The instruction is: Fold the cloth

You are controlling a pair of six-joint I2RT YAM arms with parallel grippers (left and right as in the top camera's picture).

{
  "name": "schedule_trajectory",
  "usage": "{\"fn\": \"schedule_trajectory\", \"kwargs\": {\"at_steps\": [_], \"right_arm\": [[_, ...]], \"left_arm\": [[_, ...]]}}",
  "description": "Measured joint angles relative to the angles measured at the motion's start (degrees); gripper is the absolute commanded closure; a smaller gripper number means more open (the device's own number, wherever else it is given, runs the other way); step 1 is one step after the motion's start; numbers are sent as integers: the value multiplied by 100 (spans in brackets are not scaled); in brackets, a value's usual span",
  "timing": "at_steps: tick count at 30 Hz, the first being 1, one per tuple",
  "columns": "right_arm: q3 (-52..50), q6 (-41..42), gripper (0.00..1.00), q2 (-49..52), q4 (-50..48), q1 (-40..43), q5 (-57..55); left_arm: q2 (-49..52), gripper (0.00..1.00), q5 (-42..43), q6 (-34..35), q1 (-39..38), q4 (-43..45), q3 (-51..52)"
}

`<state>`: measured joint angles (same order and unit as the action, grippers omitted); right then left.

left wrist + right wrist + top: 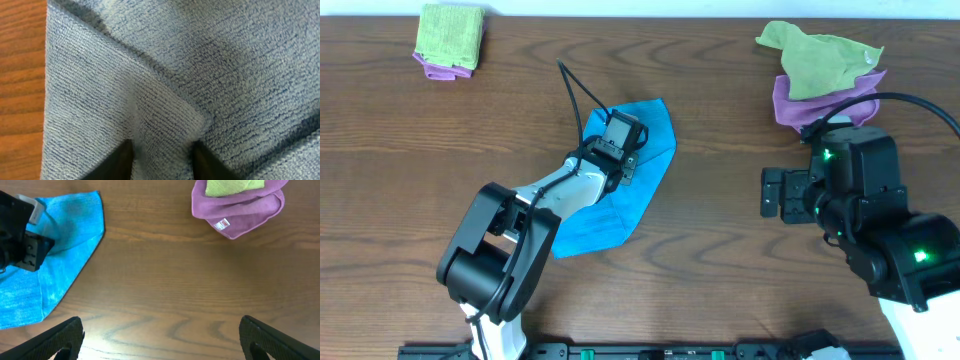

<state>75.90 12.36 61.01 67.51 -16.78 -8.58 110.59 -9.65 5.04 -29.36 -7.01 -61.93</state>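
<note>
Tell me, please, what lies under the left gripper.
The sky-blue microfibre cloth lies under the left gripper, a folded corner near its fingertips; the brown wooden table beneath is covered there.

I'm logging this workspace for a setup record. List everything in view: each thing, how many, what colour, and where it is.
cloth: one, sky-blue, mid-table, partly folded, under the left arm.
green cloths: two, olive-green; one folded at the far-left corner, one crumpled at the far right, each on a purple cloth.
purple cloths: two, purple; under the green ones, left and right.
table: one, dark brown wood.
cables: two, black, one looping up from each arm.
left tool: one, black fingers, down on the cloth.
right tool: one, black, open, over bare table right of the cloth.
</note>
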Motion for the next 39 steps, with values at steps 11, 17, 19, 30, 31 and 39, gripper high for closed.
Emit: {"fn": "schedule_trajectory", "kwargs": {"at_steps": [11,17,19,30,31,39], "right_arm": [[0,0,1,0,-4,0,0],[-2,0,1,0,-92,0,-2],[0,0,1,11,-118,0,0],[-2,-2,1,586,-557,0,153],[0,-2,1,629,-614,0,192],[0,-168,1,713,-883,-2,505]], "left_arm": [[0,81,-199,-2,0,0,0],[-11,95,-686,28,0,-59,0],[-42,95,-879,28,2,-177,0],[-1239,57,-1204,437,1141,-916,-122],[-1322,32,-1143,468,1357,-918,-157],[-1318,5,-363,658,2636,-1467,-216]]}}
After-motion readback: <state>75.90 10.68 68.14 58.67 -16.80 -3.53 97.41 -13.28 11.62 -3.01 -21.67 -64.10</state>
